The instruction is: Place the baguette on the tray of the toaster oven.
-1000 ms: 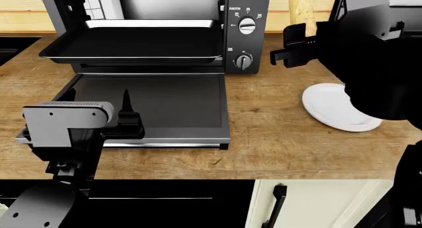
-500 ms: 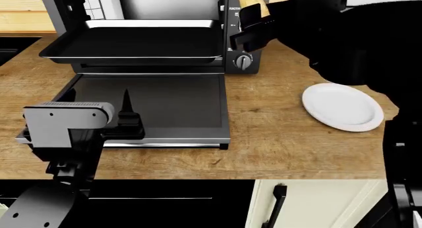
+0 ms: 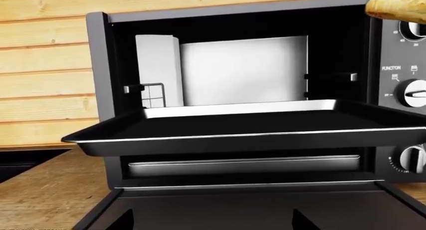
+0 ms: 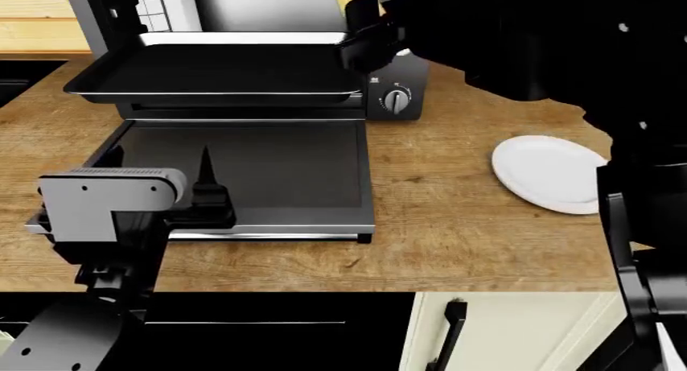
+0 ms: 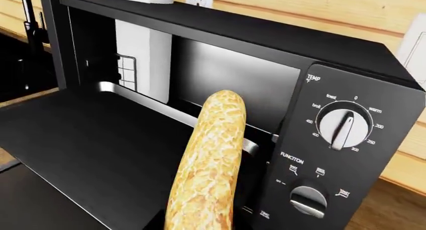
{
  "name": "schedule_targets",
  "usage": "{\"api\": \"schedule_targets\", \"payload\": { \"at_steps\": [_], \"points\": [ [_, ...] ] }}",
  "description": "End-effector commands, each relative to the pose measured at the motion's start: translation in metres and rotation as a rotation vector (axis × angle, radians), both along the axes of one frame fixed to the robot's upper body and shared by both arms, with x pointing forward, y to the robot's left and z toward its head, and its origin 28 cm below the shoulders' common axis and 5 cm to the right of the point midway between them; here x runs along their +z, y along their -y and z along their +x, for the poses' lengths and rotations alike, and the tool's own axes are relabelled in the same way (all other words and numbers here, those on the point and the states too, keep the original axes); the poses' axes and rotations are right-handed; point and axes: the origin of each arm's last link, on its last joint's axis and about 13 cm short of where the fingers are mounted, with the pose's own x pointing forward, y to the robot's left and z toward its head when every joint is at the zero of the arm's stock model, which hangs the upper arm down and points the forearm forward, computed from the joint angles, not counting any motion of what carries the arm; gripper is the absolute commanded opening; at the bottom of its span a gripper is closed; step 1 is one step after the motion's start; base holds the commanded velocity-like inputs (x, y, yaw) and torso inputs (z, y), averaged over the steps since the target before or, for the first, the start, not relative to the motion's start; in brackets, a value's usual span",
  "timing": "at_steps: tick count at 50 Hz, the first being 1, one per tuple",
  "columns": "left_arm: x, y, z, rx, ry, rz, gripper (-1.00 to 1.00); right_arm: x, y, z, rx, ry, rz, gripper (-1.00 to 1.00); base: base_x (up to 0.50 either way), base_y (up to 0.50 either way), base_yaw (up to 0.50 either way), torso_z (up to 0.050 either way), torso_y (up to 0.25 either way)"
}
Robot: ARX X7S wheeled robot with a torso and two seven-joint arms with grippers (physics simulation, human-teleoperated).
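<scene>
Baguette (image 5: 207, 165), pinched in the right claw (image 4: 359, 33), has swung from above the plate (image 4: 553, 171) to the tray's (image 4: 215, 69) right rear corner, ready for lowering.

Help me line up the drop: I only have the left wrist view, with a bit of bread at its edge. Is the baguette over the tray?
Observer: Partly. In the right wrist view the far end of the baguette hangs above the tray, on the side nearest the control knobs, and is not touching it.
Operator: What is holding it?
Observer: The head view shows the right claw shut on it, above the tray's right rear corner.
Operator: Is anything on the plate?
Observer: No. The white plate lies bare on the counter, to the right of the toaster oven.
</scene>
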Motion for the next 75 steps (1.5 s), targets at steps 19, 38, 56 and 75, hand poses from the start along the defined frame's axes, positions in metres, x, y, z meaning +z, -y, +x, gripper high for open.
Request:
{"api": "schedule_targets", "payload": {
  "at_steps": [19, 38, 56, 75],
  "points": [
    [-0.003, 0.0, 0.0, 0.0, -0.009, 0.001, 1.0, 0.017, -0.013, 0.033, 0.107, -0.097, 0.044, -1.0, 0.0, 0.0, 0.0, 0.0, 0.0],
    [-0.002, 0.0, 0.0, 0.001, -0.009, -0.006, 1.0, 0.004, -0.025, 0.067, 0.192, -0.153, 0.112, -1.0, 0.0, 0.0, 0.0, 0.0, 0.0],
    [-0.005, 0.0, 0.0, 0.0, -0.017, -0.004, 1.0, -0.007, -0.031, 0.074, 0.234, -0.183, 0.143, -1.0, 0.0, 0.0, 0.0, 0.0, 0.0],
    [-0.007, 0.0, 0.0, 0.002, -0.022, -0.007, 1.0, -0.016, -0.03, 0.078, 0.245, -0.195, 0.168, -1.0, 0.0, 0.0, 0.0, 0.0, 0.0]
  ]
}}
